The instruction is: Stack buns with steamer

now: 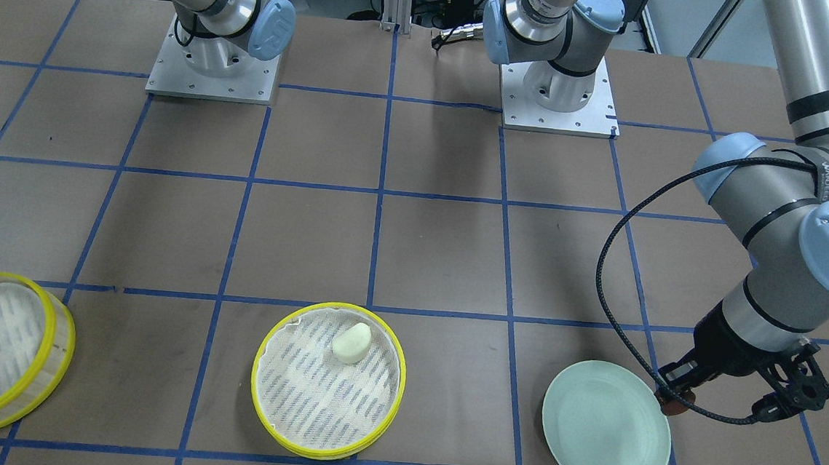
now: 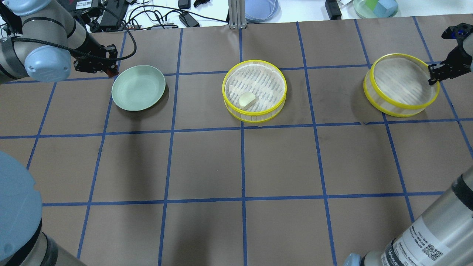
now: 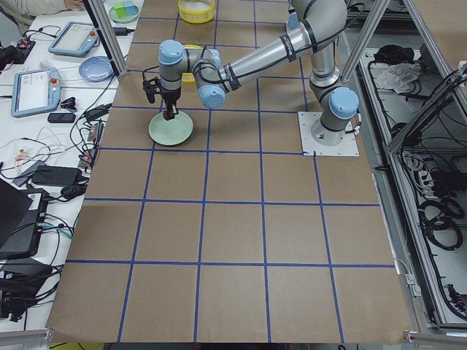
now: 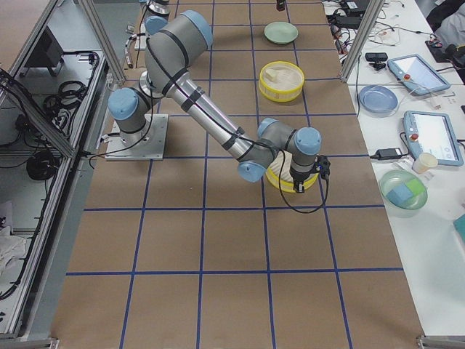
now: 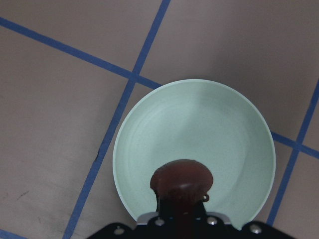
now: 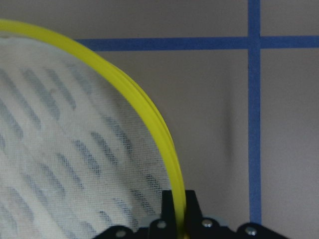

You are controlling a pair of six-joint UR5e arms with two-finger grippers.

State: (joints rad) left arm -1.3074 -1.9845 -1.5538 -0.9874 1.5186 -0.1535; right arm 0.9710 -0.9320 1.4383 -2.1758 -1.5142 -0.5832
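My left gripper (image 2: pixel 111 70) is shut on the dark reddish-brown bun (image 5: pixel 182 181), held well above the pale green plate (image 5: pixel 209 124). The bun also shows in the front view (image 1: pixel 674 407). The cream-white bun (image 2: pixel 247 99) lies in the middle steamer tier (image 2: pixel 255 116), which stands flat; both also show in the front view, bun (image 1: pixel 352 343) and tier (image 1: pixel 256 382). My right gripper (image 2: pixel 434 74) is shut on the yellow rim (image 6: pixel 164 144) of the second, empty steamer tier (image 2: pixel 402 108), which sits tilted.
The green plate (image 2: pixel 138 88) lies left of the middle tier and holds nothing. Cables, a blue dish (image 2: pixel 260 7) and other items sit beyond the table's far edge. Blue tape lines grid the brown table (image 2: pixel 244 166).
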